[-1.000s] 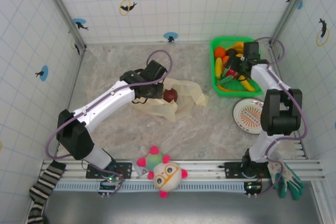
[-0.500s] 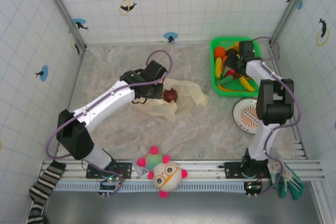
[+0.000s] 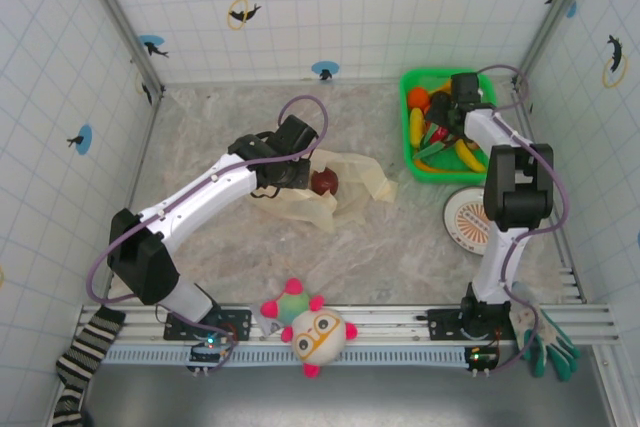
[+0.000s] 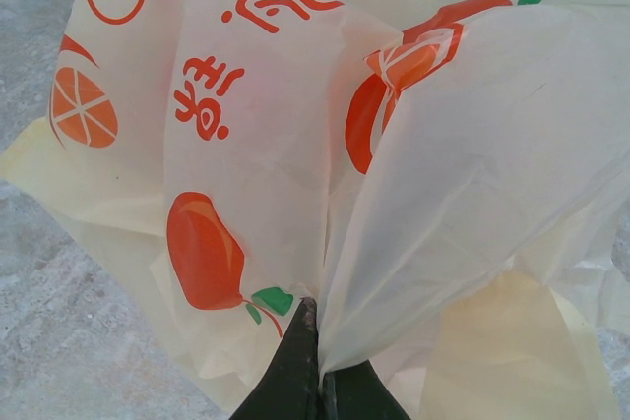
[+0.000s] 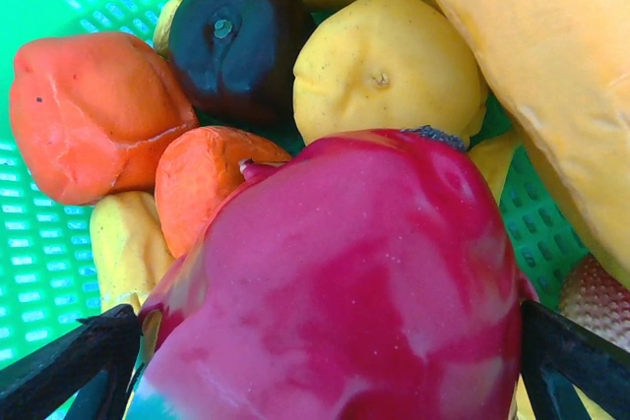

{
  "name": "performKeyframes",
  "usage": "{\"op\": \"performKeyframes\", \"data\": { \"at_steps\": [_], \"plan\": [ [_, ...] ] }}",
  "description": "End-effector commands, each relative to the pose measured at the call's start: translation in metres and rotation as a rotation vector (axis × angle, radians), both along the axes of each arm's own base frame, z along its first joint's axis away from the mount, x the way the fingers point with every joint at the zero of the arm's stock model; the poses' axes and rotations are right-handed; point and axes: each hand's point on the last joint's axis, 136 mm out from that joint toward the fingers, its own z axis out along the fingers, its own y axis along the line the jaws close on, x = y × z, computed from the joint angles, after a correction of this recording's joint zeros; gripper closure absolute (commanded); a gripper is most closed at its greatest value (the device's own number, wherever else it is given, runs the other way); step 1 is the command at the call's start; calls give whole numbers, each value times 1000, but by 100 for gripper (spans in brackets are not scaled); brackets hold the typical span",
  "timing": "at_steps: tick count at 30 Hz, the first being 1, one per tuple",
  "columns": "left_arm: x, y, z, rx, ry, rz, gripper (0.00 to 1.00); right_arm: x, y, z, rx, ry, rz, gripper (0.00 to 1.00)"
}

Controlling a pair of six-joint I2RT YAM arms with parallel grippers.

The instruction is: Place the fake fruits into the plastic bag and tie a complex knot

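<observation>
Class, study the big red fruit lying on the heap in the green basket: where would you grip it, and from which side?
Grip the red fruit across its broad glossy middle, coming from above. It lies atop the other fruits with its two flanks free, and the right gripper has its fingers on either side of it.

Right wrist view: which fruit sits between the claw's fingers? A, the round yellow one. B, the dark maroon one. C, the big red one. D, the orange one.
C: the big red fruit spans the gap between the right claw's black fingers; the others lie behind it in the green basket.
</observation>
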Motion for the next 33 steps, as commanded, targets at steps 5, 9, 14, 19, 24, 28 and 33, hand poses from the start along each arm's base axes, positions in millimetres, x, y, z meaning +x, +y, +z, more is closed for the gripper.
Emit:
{"op": "performKeyframes", "data": {
  "at_steps": [5,9,14,19,24,28,33],
  "plan": [
    [0,5,3,27,-1,0,100,-4,4,-13,-25,48,37,17],
    [-1,6,4,25,-2,0,100,-4,6,10,-19,-25,60,21],
    [-1,6,4,24,-2,2,100,-4,8,47,43,-171,79,23],
    [-1,5,4,14,-1,0,100,-12,7,83,61,-282,100,24],
    [-1,1,5,-4,-2,-7,100,-30,6,109,55,-350,133,24],
    [-1,1,5,-6,-3,-7,100,-45,1,120,49,-384,143,24],
    [-1,-1,6,-16,-2,-9,100,-61,-3,134,41,-439,153,24]
  ]
}}
